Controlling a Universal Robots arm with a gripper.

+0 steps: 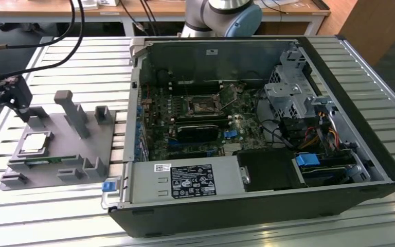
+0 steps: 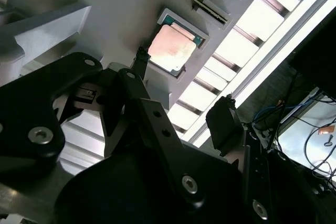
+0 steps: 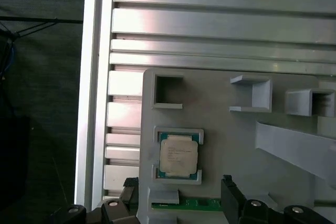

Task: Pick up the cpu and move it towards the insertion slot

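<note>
The cpu lies flat in a square recess of the grey fixture plate, on the exterior view's left. Its silvery top shows in both wrist views. My gripper hangs a little above the fixture, just beyond the cpu and not touching it. It is open, and its two black fingertips stand apart with nothing between them. The insertion slot is a dark square socket on the green board inside the open computer case, well off to the exterior view's right.
A narrow green memory stick lies in the fixture next to the cpu. Grey posts and brackets rise from the fixture plate. The slatted metal table carries both fixture and case. Cables run above the gripper.
</note>
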